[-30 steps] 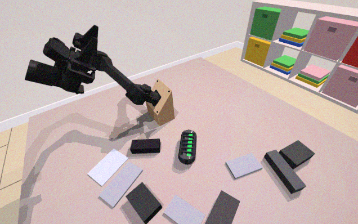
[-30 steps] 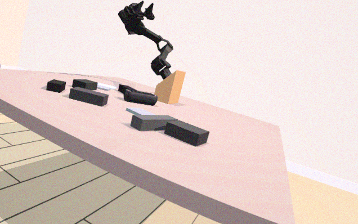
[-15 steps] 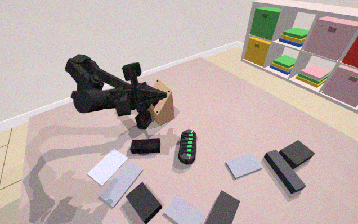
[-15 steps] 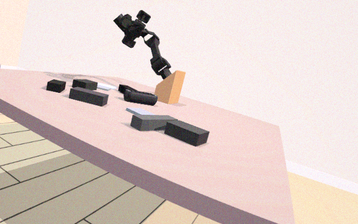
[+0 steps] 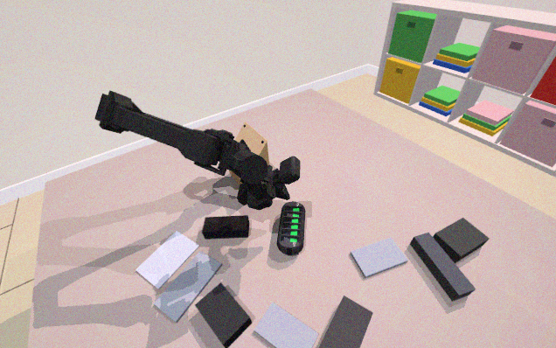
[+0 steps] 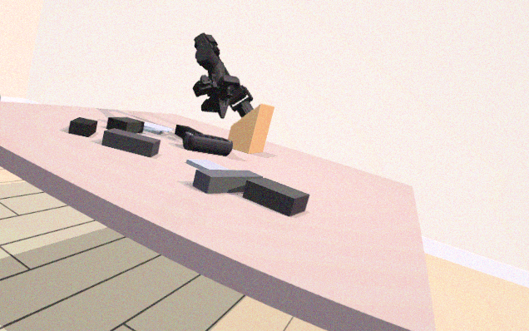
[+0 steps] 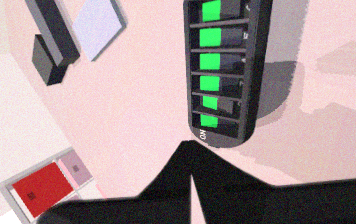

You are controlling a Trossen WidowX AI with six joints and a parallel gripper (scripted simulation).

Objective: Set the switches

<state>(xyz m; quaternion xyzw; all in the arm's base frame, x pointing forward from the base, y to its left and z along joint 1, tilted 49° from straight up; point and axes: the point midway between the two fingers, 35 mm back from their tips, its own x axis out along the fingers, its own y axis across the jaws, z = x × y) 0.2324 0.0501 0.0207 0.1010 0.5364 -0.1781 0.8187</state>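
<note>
The dark grey controller unit [image 5: 291, 249] [image 6: 208, 145] [image 7: 210, 62] lies on the bench with its switch side up, so its underside label is hidden. All six rockers show a green part and a dark part. In the wrist view the second rocker from the near end [image 7: 210, 102] looks different, with a narrower green part and a lighter dark part. I cannot tell surely which ends are down. My gripper [image 5: 286, 197] [image 6: 223, 116] [image 7: 188, 146] is shut and empty. It is above the bench near the unit's end marked ON, apparently not touching it.
A black block [image 5: 225, 227] lies left of the unit. A wooden wedge [image 5: 251, 136] [image 6: 267, 129] stands behind, by the arm. Pale flat plates [image 5: 168, 259] [image 5: 379, 257] and dark blocks [image 5: 224, 314] [image 5: 441, 267] [image 6: 276, 195] lie around on the bench [image 6: 353, 241].
</note>
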